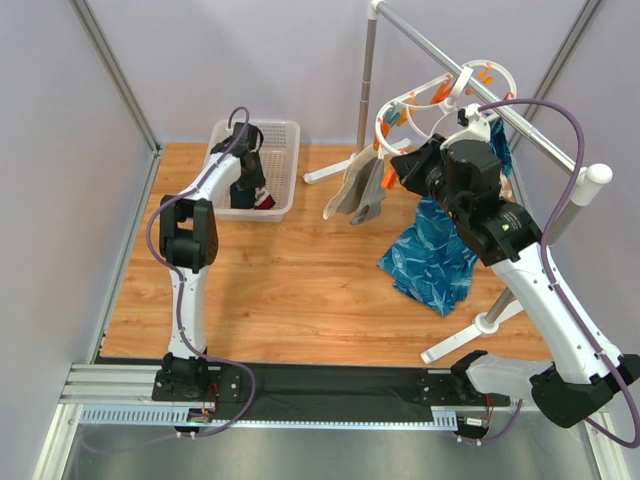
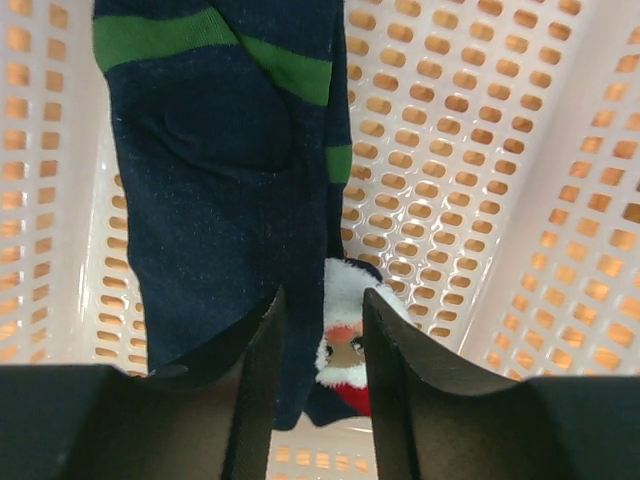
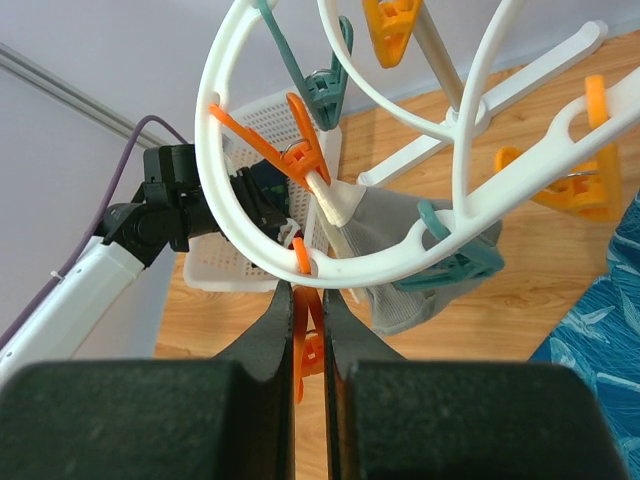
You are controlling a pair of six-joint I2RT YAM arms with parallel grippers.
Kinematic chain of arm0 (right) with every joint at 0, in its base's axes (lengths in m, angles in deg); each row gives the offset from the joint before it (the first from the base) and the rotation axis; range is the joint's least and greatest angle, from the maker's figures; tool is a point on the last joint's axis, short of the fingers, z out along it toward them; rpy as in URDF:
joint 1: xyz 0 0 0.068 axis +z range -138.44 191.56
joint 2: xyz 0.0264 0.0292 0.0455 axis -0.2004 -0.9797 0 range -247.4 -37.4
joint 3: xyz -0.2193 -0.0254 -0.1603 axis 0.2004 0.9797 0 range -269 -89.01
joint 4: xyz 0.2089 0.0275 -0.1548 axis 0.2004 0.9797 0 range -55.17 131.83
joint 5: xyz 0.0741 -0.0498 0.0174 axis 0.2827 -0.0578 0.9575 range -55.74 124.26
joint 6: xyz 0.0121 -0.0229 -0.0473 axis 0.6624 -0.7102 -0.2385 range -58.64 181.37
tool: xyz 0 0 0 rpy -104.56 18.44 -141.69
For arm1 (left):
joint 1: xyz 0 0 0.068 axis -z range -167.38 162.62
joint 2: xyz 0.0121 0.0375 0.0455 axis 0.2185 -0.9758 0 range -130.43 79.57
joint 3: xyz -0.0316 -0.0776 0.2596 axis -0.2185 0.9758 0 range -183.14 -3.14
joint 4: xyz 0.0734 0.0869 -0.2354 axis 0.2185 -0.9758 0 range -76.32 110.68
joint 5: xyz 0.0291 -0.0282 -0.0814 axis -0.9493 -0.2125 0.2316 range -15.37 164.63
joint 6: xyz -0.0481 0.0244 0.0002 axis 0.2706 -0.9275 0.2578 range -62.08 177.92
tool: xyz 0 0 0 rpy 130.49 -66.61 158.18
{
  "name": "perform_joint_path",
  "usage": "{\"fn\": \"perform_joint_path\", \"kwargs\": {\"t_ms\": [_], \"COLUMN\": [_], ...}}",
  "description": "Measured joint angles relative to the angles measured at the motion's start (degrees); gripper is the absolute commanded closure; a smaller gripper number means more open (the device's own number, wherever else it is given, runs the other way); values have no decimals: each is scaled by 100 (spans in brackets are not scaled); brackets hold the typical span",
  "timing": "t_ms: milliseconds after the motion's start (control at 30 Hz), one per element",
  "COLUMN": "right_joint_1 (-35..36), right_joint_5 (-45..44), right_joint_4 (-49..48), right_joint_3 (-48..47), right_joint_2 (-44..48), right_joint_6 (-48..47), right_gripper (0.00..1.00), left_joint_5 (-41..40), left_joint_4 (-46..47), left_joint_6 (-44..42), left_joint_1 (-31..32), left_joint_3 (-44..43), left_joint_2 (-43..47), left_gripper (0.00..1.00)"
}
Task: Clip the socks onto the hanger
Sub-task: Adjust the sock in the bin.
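Observation:
A dark navy sock (image 2: 220, 200) with green stripes lies in the white basket (image 2: 480, 150). My left gripper (image 2: 322, 300) is open in the basket (image 1: 280, 130), and a fold of the navy sock passes between its fingers beside the left one. The white ring hanger (image 1: 440, 100) hangs from the rail. In the right wrist view my right gripper (image 3: 308, 290) is shut on an orange peg (image 3: 306, 322) that dangles from the hanger's outer ring (image 3: 366, 266). In the top view my right gripper (image 1: 392, 172) is at the hanger's left edge.
A Santa-patterned sock (image 2: 345, 345) lies under the navy one. Grey and beige socks (image 1: 358, 188) hang from an orange peg on the hanger. A bright-blue patterned cloth (image 1: 435, 250) hangs on the grey metal rail stand (image 1: 480, 95), whose feet rest on the wooden table.

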Motion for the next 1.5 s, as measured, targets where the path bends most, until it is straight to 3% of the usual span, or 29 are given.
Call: {"fn": "perform_joint_path", "kwargs": {"t_ms": [133,200,233,500,767,867,900,933,1000,1200,1500], "right_joint_1": [0,0,0,0,-2,-2,-2,-2,-2,-2,-2], "right_joint_5": [4,9,13,50,90,107,114,116,131,131,151], "right_joint_4": [-2,-9,-9,-37,-48,-74,-83,-94,-109,-122,-131], "right_joint_3": [4,4,4,4,11,26,28,31,46,50,52], "right_joint_2": [7,9,9,9,9,11,11,13,22,26,26], "right_joint_6": [2,2,4,33,55,68,68,70,70,68,66], "right_gripper": [100,100,100,100,100,100,100,100,100,100,100], "left_joint_5": [70,162,184,494,483,339,291,227,122,140,319], "left_joint_4": [9,13,13,295,555,612,647,647,640,570,656], "left_joint_6": [-13,-17,-9,-92,35,-57,-83,-133,-210,-551,-1014], "left_joint_1": [0,0,2,59,326,420,444,457,452,245,-57], "left_joint_3": [4,-4,-4,400,1912,2015,1991,1919,1663,402,-229], "left_joint_2": [-125,-181,-195,7,1196,1558,1648,1700,1709,1231,87], "left_gripper": [64,83,100,100,100,60,40,35,31,32,32]}}
